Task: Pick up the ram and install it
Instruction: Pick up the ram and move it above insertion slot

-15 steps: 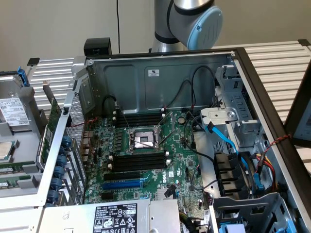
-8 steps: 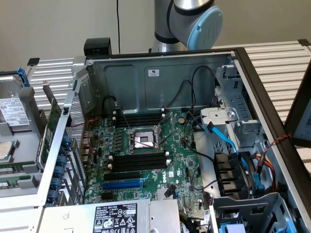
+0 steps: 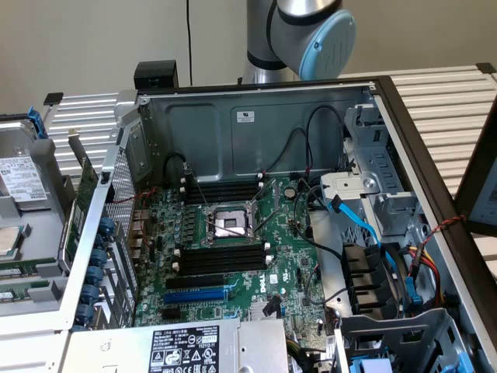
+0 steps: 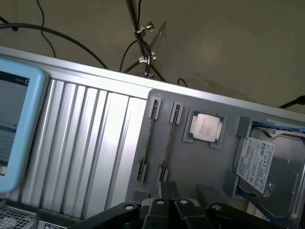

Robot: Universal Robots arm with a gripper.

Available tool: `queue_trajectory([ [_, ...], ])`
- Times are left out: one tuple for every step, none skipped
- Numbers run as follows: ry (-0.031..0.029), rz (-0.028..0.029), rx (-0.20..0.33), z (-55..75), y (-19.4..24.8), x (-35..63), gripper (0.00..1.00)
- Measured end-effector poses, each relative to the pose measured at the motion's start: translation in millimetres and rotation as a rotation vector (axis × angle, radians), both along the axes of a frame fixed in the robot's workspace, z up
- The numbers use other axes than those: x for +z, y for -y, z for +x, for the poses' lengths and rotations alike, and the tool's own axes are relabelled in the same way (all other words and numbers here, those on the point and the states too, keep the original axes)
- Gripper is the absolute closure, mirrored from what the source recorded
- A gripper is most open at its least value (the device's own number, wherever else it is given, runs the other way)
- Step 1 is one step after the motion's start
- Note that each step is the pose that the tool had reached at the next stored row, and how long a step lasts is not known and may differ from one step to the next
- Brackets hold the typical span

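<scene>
- Hovers over gray tray, gripper closed on nothing.
- Sits nearest one ram stick, second stick alongside, processor and hard drive farther along tray.

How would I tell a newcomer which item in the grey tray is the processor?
Find the grey tray beside the ribbed metal surface. The processor lies flat in it, between two thin sticks standing on edge and the hard drive. It alone is square, with a shiny silver lid.

Hand and hard drive cut off by the wrist view's edge. Ram sticks stand edge-on, chips and label hidden. Robot arm cropped in exterior view.
</scene>
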State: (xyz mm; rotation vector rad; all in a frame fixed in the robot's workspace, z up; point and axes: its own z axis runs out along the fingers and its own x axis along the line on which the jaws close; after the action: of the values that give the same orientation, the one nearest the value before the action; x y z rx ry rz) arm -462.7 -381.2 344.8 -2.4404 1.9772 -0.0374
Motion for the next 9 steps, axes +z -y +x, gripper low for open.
queue_trajectory([
  [0.0001, 0.0, 0.0, -0.1, 0.2, -1.9, 0.9],
  [0.0002, 0.0, 0.0, -0.1, 0.4, -3.6, 0.9],
  [0.0004, 0.0, 0.0, -0.2, 0.5, -5.3, 0.9],
  [0.0008, 0.0, 0.0, -0.3, 0.8, -6.5, 0.9],
  [0.0011, -0.0002, 0.0, -0.4, 0.9, -7.2, 0.9],
  [0.0014, -0.0013, 0.0, -0.3, 0.9, -7.8, 0.9],
  [0.0014, -0.0032, 0.0, -0.3, 0.9, -8.5, 0.9],
  [0.0015, -0.0048, 0.0, -0.4, 0.9, -9.2, 0.9],
  [0.0015, -0.0062, -0.001, -0.4, 0.9, -9.7, 0.9],
])
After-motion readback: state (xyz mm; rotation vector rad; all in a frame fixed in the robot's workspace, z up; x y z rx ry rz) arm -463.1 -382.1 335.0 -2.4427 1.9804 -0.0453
